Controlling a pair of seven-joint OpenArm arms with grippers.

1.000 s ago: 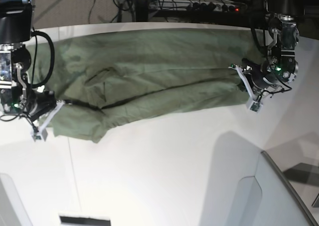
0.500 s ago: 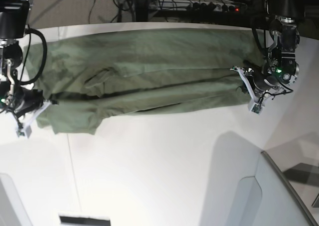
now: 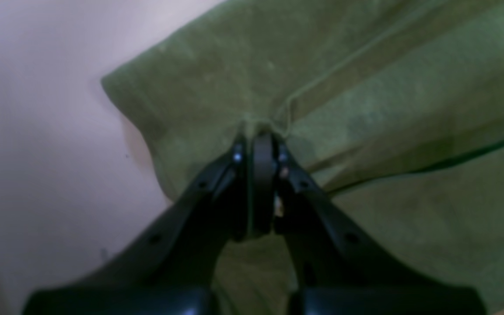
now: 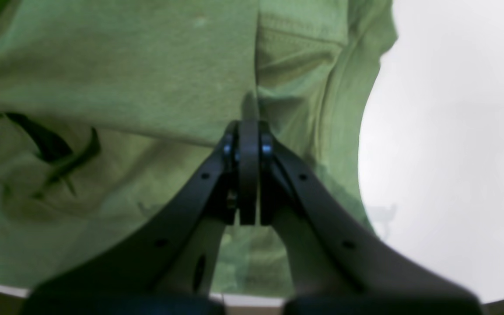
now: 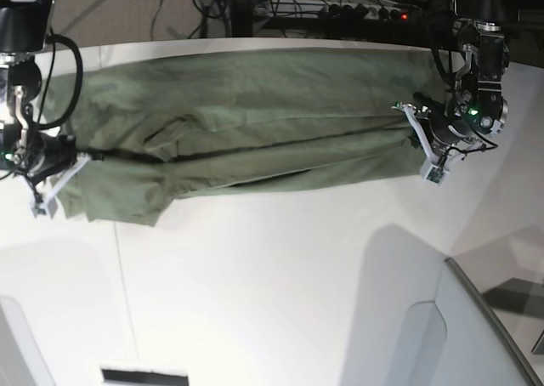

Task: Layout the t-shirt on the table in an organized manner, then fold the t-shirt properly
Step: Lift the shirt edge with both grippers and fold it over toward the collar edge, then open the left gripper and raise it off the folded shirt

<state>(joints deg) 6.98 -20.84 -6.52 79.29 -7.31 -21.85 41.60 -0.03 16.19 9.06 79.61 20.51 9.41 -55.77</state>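
Black jaws of the left gripper (image 3: 258, 131) pinch a seam of the t-shirt (image 5: 255, 122); the right gripper (image 4: 248, 120) likewise clamps cloth at the opposite end. Between them the olive shirt stretches lengthwise along the white bench's (image 5: 272, 284) curved far edge. Cables (image 5: 340, 12) clutter the floor beyond.

The base camera looked down from above on the table (image 5: 255, 292), wide enough to take in both arms at its edges. Each wrist camera sat behind its own gripper — left gripper (image 3: 258, 144), right gripper (image 4: 248, 131) — aimed along the fingers, very close to the t-shirt (image 5: 255, 122). All three views shared that cloth; the left wrist view was blurred, perhaps from nearness.
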